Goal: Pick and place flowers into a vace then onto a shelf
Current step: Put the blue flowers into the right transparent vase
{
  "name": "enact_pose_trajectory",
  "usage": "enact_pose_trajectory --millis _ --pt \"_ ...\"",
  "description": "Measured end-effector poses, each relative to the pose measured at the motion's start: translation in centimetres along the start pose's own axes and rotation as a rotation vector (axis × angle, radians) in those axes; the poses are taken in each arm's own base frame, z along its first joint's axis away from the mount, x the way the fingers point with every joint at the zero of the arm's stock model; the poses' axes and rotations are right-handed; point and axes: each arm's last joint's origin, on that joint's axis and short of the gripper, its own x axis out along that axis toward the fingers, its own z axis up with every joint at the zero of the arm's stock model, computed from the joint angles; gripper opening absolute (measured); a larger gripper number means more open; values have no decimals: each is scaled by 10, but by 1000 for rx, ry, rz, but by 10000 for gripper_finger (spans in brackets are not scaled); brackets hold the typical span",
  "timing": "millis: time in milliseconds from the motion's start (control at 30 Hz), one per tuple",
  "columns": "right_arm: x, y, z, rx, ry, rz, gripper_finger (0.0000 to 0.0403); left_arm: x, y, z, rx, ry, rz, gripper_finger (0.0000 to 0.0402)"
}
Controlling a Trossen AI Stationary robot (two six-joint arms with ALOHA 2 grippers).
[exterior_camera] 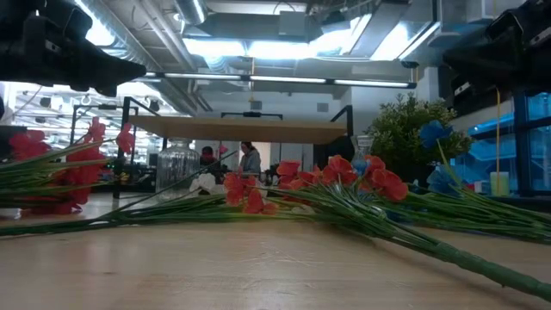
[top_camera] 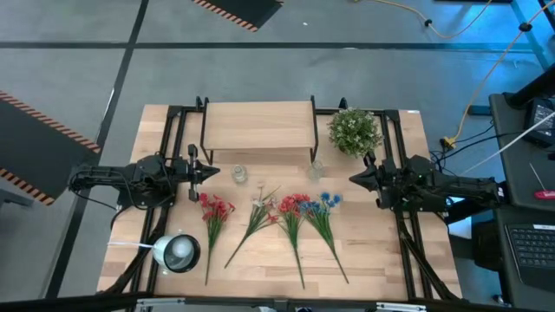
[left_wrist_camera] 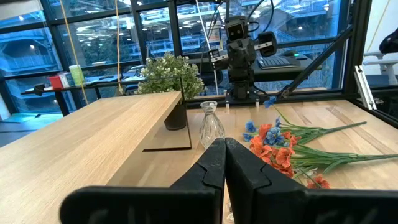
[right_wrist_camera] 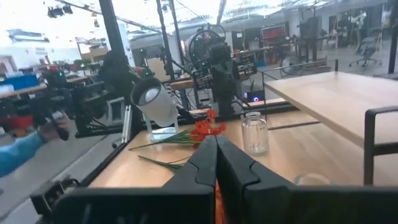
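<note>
Four sprigs lie flat on the tabletop in the high view: a red one (top_camera: 214, 211), a whitish-cream one (top_camera: 260, 211), a second red one (top_camera: 293, 211) and a blue one (top_camera: 326, 206), blooms toward the shelf (top_camera: 258, 126). A clear narrow-necked vase (top_camera: 316, 168) stands by the shelf's right leg, and a small glass jar (top_camera: 238, 174) by its left. My left gripper (top_camera: 209, 171) hovers shut at the table's left, pointing at the jar. My right gripper (top_camera: 355, 178) hovers shut at the right, near the vase. In the left wrist view the vase (left_wrist_camera: 211, 126) stands ahead of the shut fingers (left_wrist_camera: 225, 157).
A round bushy green plant (top_camera: 354, 131) stands at the shelf's right end. A white lamp (top_camera: 178, 252) sits at the near left corner. Black frame rails run along both table sides. A person's blue sleeve (right_wrist_camera: 22, 152) shows beyond the table in the right wrist view.
</note>
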Motion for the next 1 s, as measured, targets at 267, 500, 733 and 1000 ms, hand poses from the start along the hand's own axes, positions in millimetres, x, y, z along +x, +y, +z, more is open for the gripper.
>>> enact_pose_trajectory --millis 267,500,733,1000 --pt "0 -1 -6 -146 60 -6 7 0 0 0 -66 -2 -10 4" --pt "0 -1 -3 -150 35 -4 7 0 0 1 -113 -7 -9 4" --pt "1 -3 -3 -2 25 -95 3 2 0 1 -169 22 5 1" --pt "11 -4 17 15 94 -186 2 8 1 27 -107 51 11 2"
